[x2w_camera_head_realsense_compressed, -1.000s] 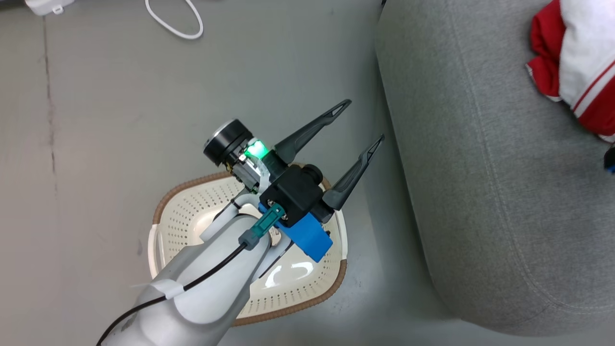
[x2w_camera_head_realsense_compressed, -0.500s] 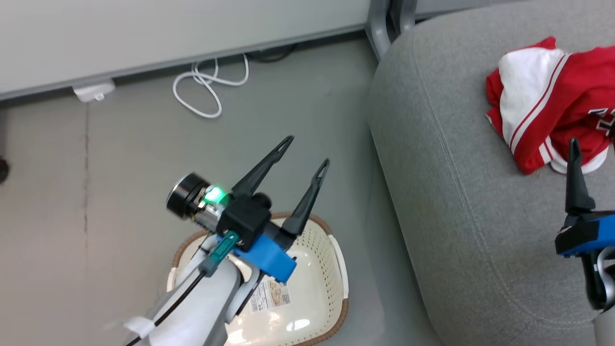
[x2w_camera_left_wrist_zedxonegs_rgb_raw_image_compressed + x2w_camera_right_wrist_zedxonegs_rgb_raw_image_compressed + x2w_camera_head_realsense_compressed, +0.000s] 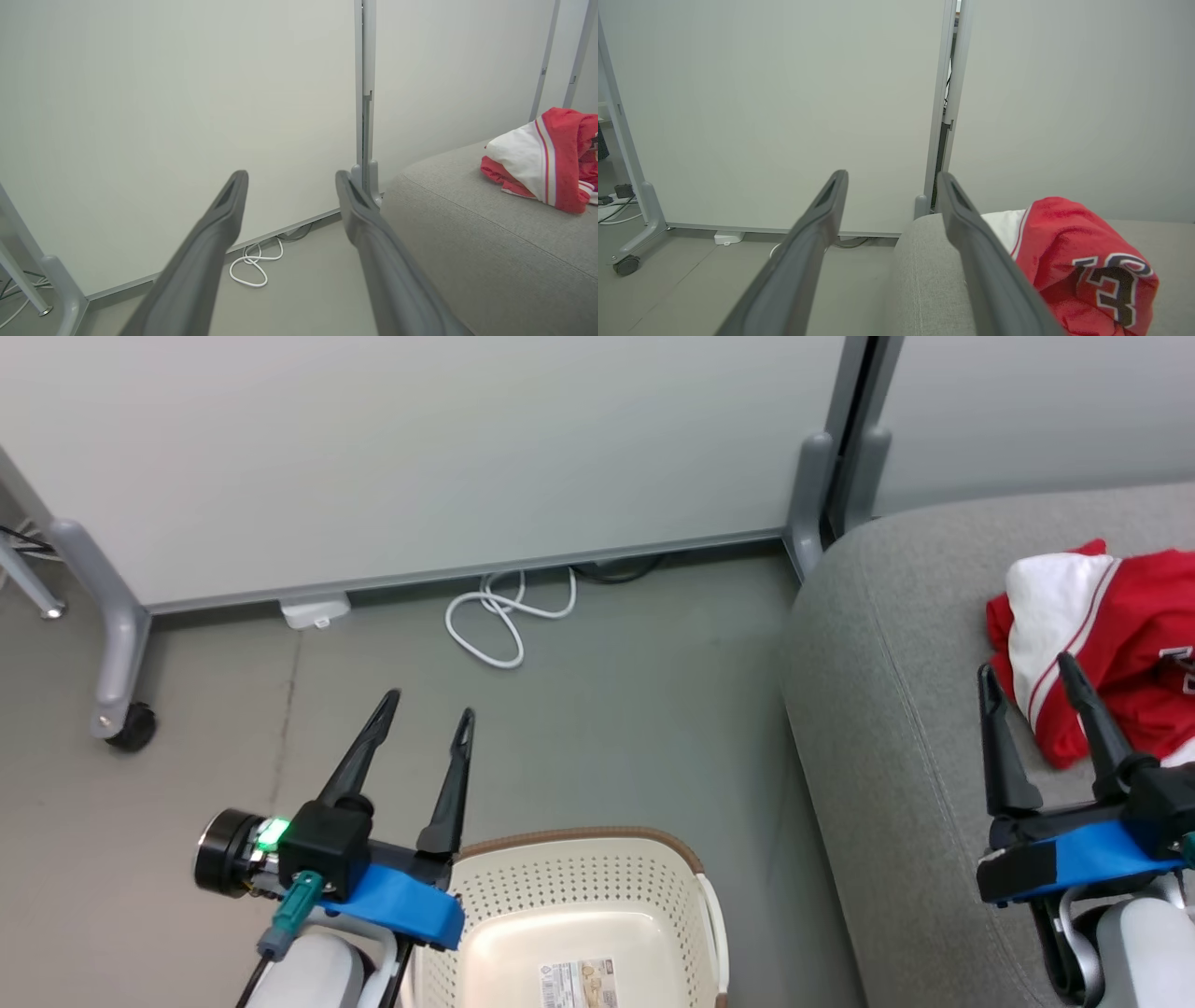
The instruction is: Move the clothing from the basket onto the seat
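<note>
Hanging spread and holding nothing, the left tool [image 3: 429,705] sits just beside the basket [image 3: 579,845], whose visible floor carries a label [image 3: 579,985], while the right tool [image 3: 1023,665], equally spread, hovers over the seat [image 3: 887,728]. The clothing [image 3: 1120,635] lies bunched on the seat just ahead of the right tool's tips, well right of the left one, and both arms are still moving because the move is not finished.
</note>
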You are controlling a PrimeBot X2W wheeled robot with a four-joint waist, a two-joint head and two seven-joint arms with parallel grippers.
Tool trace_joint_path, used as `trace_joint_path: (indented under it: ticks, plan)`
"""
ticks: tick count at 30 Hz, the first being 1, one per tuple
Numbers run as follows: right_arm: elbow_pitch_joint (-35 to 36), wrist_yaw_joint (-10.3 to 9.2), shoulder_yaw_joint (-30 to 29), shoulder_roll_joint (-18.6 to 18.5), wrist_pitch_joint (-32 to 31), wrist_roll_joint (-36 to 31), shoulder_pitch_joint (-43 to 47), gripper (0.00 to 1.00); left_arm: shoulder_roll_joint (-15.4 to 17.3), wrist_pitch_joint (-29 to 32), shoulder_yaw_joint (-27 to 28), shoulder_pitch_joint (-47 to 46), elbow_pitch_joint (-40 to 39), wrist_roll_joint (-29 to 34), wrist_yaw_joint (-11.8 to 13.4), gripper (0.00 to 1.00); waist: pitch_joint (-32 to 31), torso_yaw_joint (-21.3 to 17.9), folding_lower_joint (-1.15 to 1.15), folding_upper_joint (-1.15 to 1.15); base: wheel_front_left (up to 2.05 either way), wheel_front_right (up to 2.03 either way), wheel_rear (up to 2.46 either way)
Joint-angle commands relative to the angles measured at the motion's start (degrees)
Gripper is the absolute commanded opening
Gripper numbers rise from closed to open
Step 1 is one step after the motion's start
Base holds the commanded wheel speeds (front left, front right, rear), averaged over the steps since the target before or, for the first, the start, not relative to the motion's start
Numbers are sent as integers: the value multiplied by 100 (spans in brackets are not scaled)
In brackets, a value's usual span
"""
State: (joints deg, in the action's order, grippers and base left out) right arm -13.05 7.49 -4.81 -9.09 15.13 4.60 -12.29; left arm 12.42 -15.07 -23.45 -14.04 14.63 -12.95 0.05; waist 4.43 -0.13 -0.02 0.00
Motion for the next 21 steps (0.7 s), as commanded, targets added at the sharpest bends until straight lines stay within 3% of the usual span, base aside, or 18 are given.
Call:
trace_joint_path:
  ticks: [1, 21]
  plan:
    - [91, 1, 72, 63, 1, -13, 173, 100, 37, -15, 197, 217, -85, 44, 56, 100, -118, 77, 2, 0, 0, 0, 0]
    - [829, 1, 107, 534, 1, -156, 1342, 100, -87, -14, 1315, 1362, -458, 302, -13, 100, -714, 397, 2, 0, 0, 0, 0]
